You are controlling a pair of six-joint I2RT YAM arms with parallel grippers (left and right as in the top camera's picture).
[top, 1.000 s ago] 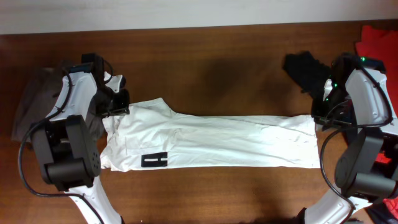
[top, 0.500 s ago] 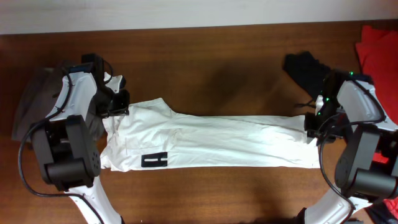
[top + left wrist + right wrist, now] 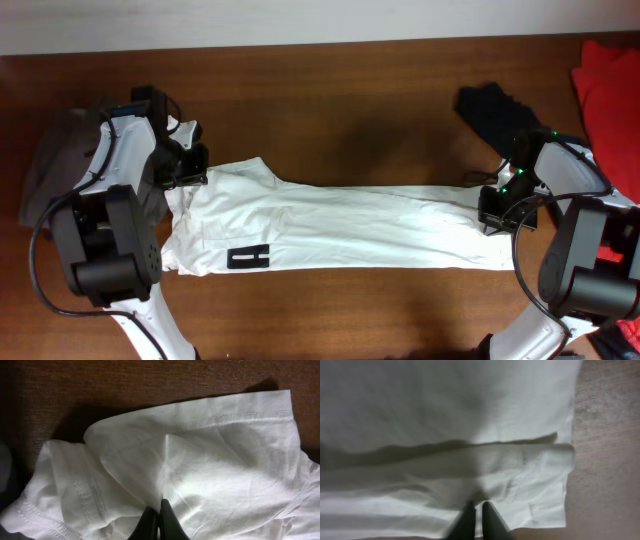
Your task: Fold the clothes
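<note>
Overhead, white garment (image 3: 340, 228) stretched lengthwise left-right

This is a robotics lab bench set up for laundry handling, not a home. A white-and-black jointed robot arm (image 3: 105, 235) stands at the left end of a dark brown wooden surface (image 3: 360, 110), a matching arm with green indicator lights (image 3: 585, 250) stands at the right end, and a plain pale wall (image 3: 300, 20) runs behind. Sample clothing lies on the surface: a long white cotton garment with black block lettering (image 3: 350, 230) stretched between the arms, crumpled grey-khaki trousers (image 3: 45, 165) at the left edge, and a thin black garment (image 3: 490, 110) and a red cloth (image 3: 605, 85) at the right.
</note>
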